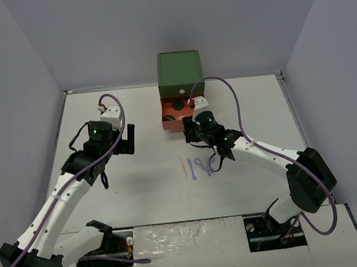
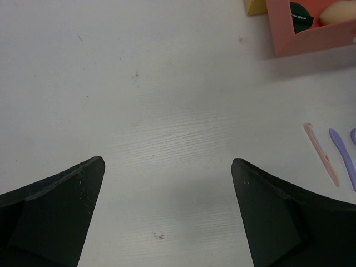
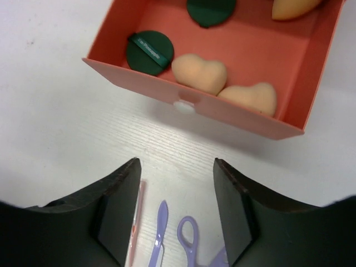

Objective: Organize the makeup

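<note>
The orange drawer (image 3: 139,75) stands pulled out of the green box (image 1: 179,71). In it lie two dark green discs (image 3: 149,52) (image 3: 210,10) and three tan sponges (image 3: 199,73) (image 3: 250,97) (image 3: 292,6). On the table in front lie lilac tools (image 3: 161,228) (image 1: 200,167) and a pale orange stick (image 3: 135,222) (image 1: 182,165). My right gripper (image 3: 176,162) (image 1: 194,131) hovers open just before the drawer front, above the lilac tools and holding nothing. My left gripper (image 2: 167,161) (image 1: 127,140) is wide open over bare table, left of the drawer (image 2: 311,39).
White walls close in the table on the left, back and right. The green box stands against the back wall. A yellow edge (image 2: 256,5) shows beside the drawer. The pale stick (image 2: 321,153) and a lilac tool (image 2: 342,156) lie right of my left gripper.
</note>
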Available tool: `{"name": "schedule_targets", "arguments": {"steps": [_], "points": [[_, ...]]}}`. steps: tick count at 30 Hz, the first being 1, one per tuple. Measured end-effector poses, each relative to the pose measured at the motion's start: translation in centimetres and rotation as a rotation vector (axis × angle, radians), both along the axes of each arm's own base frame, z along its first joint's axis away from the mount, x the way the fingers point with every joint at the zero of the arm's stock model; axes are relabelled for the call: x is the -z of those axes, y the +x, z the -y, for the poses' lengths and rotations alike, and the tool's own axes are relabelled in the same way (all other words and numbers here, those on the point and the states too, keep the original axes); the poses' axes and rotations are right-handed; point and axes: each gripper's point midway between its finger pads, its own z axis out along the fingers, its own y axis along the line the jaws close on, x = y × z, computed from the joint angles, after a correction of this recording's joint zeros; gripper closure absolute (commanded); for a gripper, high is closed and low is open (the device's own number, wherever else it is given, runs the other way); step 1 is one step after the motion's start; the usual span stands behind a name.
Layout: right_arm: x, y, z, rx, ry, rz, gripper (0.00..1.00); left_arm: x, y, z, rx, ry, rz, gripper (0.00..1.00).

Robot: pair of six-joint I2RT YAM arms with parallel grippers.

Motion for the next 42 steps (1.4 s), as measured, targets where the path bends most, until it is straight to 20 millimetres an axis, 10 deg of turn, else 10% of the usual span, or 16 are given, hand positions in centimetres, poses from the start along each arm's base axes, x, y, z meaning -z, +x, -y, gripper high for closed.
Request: {"name": "schedule_targets", "arguments": {"steps": [14,32,42], "points": [[4.5,3.0,-1.5,0.071,-0.019,-0.014,0.58,-0.2,0.1,-0.5,-0.024,0.013,0.011,0.03],[0.6,10.8,-1.0,0.158,-0.014,0.131,0.43,-0.6,0.0,-1.0,-0.044,0.018,0.027,0.03],[1.7,14.2,0.1,0.172,-0.062,0.153,0.25,-0.6,0.0,-1.0,-0.044,0.018,0.027,0.03]]}}
